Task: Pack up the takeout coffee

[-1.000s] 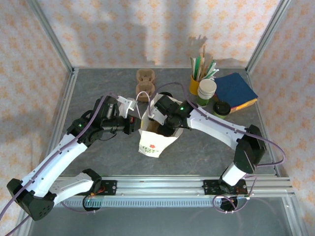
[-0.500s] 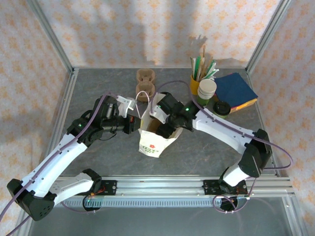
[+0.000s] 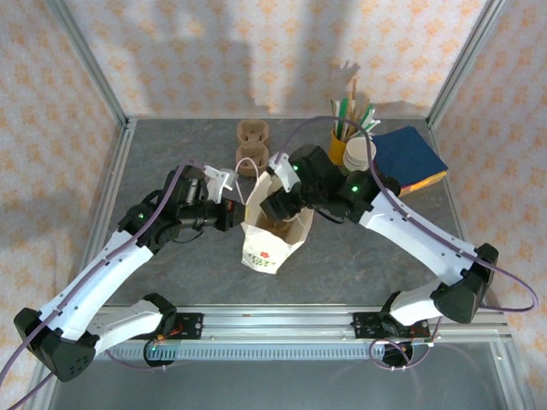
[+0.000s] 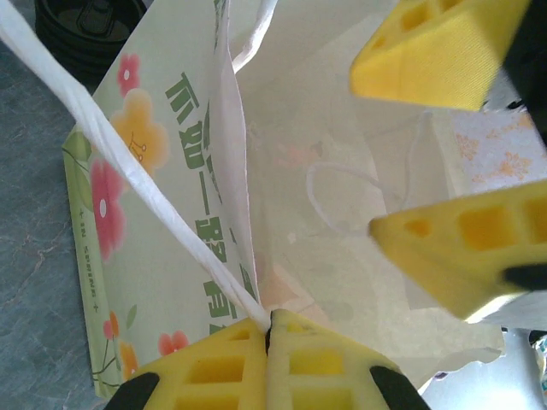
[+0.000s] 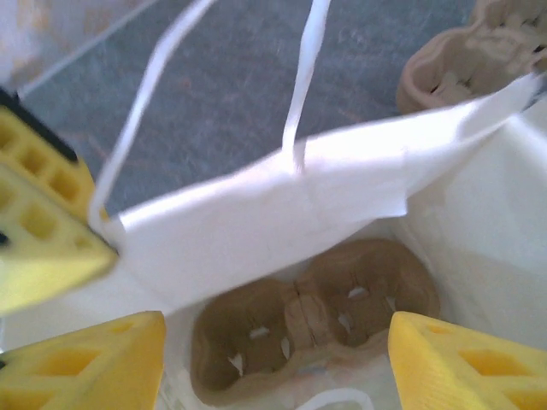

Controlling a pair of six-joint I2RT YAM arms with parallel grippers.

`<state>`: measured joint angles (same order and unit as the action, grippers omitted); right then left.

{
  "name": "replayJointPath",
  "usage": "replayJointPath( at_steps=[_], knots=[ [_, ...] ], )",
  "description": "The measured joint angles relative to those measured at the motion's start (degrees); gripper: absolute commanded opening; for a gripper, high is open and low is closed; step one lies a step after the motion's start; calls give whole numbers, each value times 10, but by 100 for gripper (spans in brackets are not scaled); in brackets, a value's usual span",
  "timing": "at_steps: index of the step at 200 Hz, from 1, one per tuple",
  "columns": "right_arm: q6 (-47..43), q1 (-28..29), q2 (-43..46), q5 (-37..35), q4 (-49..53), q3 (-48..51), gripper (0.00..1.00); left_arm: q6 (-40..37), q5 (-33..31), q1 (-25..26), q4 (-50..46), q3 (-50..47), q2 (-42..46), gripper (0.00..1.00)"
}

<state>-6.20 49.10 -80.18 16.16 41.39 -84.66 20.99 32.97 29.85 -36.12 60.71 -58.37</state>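
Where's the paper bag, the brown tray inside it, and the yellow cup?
paper bag (image 3: 263, 249), top external view, on its flower print.
brown tray (image 5: 312, 320), right wrist view, on its middle bridge.
yellow cup (image 3: 338, 147), top external view, on its side.

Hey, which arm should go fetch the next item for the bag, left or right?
Right. The left gripper is shut on the paper bag, holding it open. The right gripper is open and empty above the bag, and the cup stack stands on its side.
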Motion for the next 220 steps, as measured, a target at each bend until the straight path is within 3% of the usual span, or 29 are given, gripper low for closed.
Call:
replayJointPath(
  at_steps=[9,54,90,136,183,220],
  knots=[
    [28,0,4,-12,-4,-10,71,2,-5,0,0,0,0,1],
    [181,0,49,-87,-5,-56,72,14,-32,0,-9,15,-8,37],
    [306,0,78,-144,17,-62,72,15,-51,0,-32,49,-10,51],
    [407,0,42,-175,67,-58,66,14,-98,0,-72,114,-10,58],
    [441,0,-12,-188,85,-57,61,15,-187,0,-96,162,14,62],
    [442,0,-50,-191,89,-57,47,15,-241,0,-95,172,43,64]
  ],
)
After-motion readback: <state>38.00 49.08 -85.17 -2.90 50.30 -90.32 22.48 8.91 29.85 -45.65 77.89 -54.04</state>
